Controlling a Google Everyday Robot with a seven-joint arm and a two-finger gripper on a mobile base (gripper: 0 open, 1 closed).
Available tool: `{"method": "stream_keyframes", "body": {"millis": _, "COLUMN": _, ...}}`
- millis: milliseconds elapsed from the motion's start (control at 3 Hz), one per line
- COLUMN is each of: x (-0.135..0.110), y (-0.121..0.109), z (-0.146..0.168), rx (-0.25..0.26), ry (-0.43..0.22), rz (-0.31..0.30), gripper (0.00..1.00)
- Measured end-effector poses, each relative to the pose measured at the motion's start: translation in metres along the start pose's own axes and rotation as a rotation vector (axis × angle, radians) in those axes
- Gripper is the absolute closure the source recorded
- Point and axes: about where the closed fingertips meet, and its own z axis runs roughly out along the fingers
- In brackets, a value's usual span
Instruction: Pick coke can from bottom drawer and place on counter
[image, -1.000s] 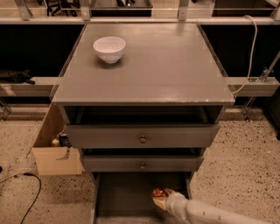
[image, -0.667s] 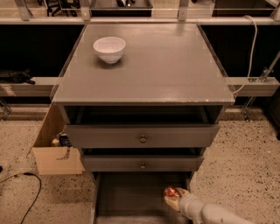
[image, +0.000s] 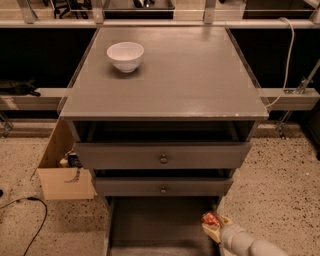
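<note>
Since the earlier views, the small red aluminium coke can (image: 210, 219) has shifted rightward with the gripper, from over the middle of the drawer floor to its right-hand edge, while the bowl and cabinet have stayed put. It now sits at the tip of the pale two-finger gripper (image: 214, 228), whose fingers are closed around it, one cream-coloured finger (image: 212, 232) showing just beneath the red body. Can and gripper are at the right wall of the deep grey bottom drawer (image: 150, 220), which stands pulled out with its flat dark floor exposed; whether the can touches that wall cannot be told. Behind the gripper, the rounded whitish arm (image: 245, 244) runs off toward the lower right corner. Above the open tray are the two upper grey drawers, the middle one (image: 130, 187) and the top one (image: 125, 156), each carrying a round brass knob (image: 163, 159) at its centre, with a dark gap showing above each front. Over them lies the wide, smooth grey counter (image: 190, 75), its front edge chipped pale in places, and on its rear left part stands a round white bowl (image: 125, 55), well apart from the can. Left of the cabinet an open brown cardboard box (image: 62, 182) rests on the speckled floor (image: 280, 180), with a black cable (image: 30, 220) curving nearby, and a white cable (image: 287, 60) hangs at the right.
</note>
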Motion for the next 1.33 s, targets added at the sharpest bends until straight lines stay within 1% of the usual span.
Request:
{"method": "stream_keyframes", "body": {"millis": 333, "x": -0.012, "y": -0.008, "z": -0.023, "rx": 0.043, "ry": -0.046, "rz": 0.001, "gripper": 1.00}}
{"method": "stream_keyframes", "body": {"millis": 667, "x": -0.072, "y": -0.001, "z": -0.091, "rx": 0.119, "ry": -0.188, "rz": -0.103, "gripper": 1.00}}
{"method": "stream_keyframes", "body": {"millis": 1000, "x": -0.123, "y": 0.017, "z": -0.143, "rx": 0.160, "ry": -0.316, "rz": -0.178, "gripper": 1.00}}
{"method": "stream_keyframes", "body": {"millis": 1333, "x": -0.125, "y": -0.002, "z": -0.173, "rx": 0.232, "ry": -0.339, "rz": -0.152, "gripper": 1.00}}
